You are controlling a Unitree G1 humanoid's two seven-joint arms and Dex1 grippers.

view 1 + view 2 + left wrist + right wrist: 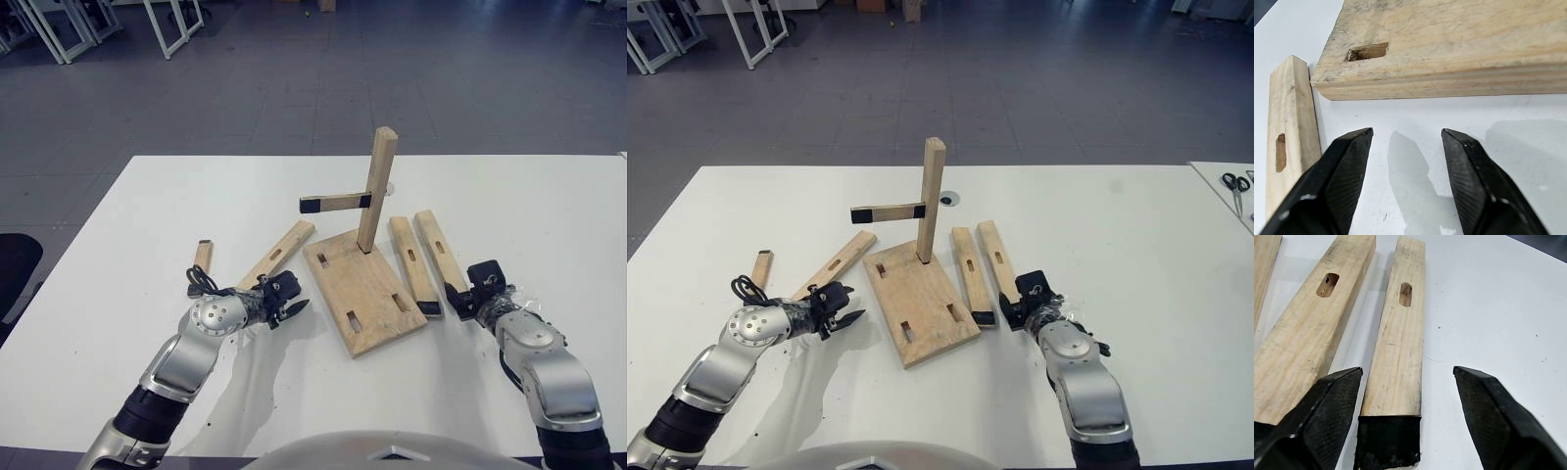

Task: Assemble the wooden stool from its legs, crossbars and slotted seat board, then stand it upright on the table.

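Your left end effector (1406, 134) is spread and empty. It is low over bare bench (108, 264), its tips pointing at the seat board's left edge and just short of it. A loose slotted leg (279, 255) lies just beside it, on the side toward the bench's left edge, and a short crossbar (202, 257) lies farther toward that edge.

Your right end effector (1408, 372) is also spread, with one finger on each side of the black-capped near end of the outer slotted leg (1398, 345). You cannot tell whether either finger touches it. The inner slotted leg (409, 257) lies alongside, between that one and the board.

The slotted seat board (364, 289) lies flat around mid-bench. One upright leg (377, 191) stands in a slot at its far end. A black-tipped crossbar (335, 204) sticks out of that leg sideways, toward the left edge.
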